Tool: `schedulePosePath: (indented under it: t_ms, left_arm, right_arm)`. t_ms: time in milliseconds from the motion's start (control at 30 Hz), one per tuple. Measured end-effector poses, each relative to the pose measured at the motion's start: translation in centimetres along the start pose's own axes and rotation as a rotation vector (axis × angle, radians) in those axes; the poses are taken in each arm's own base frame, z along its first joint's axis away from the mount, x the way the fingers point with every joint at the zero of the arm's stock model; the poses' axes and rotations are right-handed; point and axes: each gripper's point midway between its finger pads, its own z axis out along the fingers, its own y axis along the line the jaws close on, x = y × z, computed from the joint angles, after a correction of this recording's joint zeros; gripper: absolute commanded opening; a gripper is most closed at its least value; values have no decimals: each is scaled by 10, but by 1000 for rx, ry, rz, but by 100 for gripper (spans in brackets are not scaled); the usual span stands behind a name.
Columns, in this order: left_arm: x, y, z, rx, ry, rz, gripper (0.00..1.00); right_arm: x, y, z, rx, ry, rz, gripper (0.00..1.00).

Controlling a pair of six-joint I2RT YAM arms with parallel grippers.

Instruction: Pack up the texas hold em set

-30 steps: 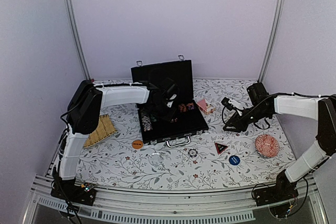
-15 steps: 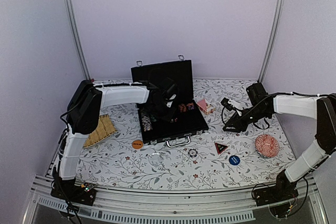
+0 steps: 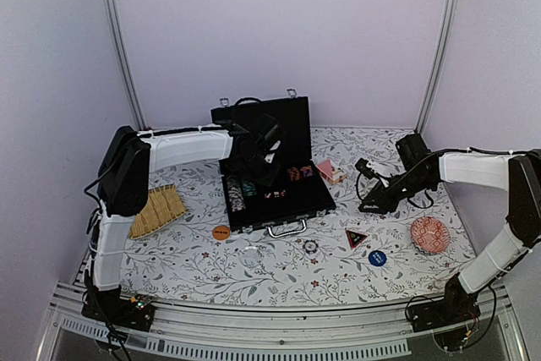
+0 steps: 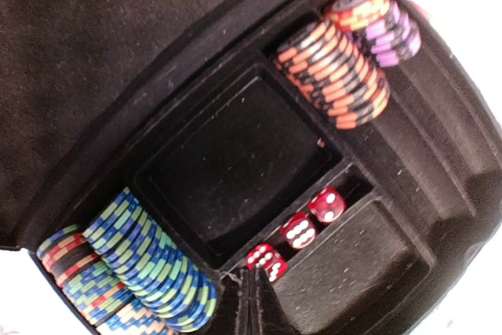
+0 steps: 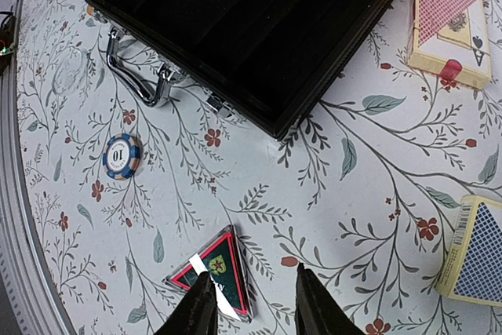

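The black case [image 3: 272, 185] lies open at the table's middle, lid up, silver handle [image 3: 286, 228] toward me. My left gripper [image 3: 258, 168] hovers inside it, shut and empty. In the left wrist view its tips [image 4: 255, 304] sit just below three red dice [image 4: 300, 231] in a narrow slot. Beside them are an empty card well [image 4: 235, 154], blue-green chips [image 4: 141, 260] and orange and purple chips [image 4: 349, 56]. My right gripper [image 3: 368, 203] is open above the cloth. In the right wrist view [image 5: 252, 307] its left finger overlaps a triangular dealer piece [image 5: 216, 268].
Loose on the floral cloth are a blue chip marked 10 [image 5: 121, 154], an orange disc [image 3: 221, 232], a blue disc [image 3: 377, 258], a red-backed deck [image 5: 449, 29] and a blue-backed deck [image 5: 478, 253]. A straw tray [image 3: 159, 209] lies left and a red patterned bowl [image 3: 428, 234] right.
My left arm has risen a little over the case. The right arm has not moved.
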Motion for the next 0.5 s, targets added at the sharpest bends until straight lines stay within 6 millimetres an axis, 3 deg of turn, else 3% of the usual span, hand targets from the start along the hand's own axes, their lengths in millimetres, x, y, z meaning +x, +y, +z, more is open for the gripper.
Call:
schedulePosePath:
  t_ms: [500]
  left_arm:
    - [15, -1, 7, 12, 58, 10, 0]
  right_arm:
    - [2, 0, 2, -3, 6, 4, 36]
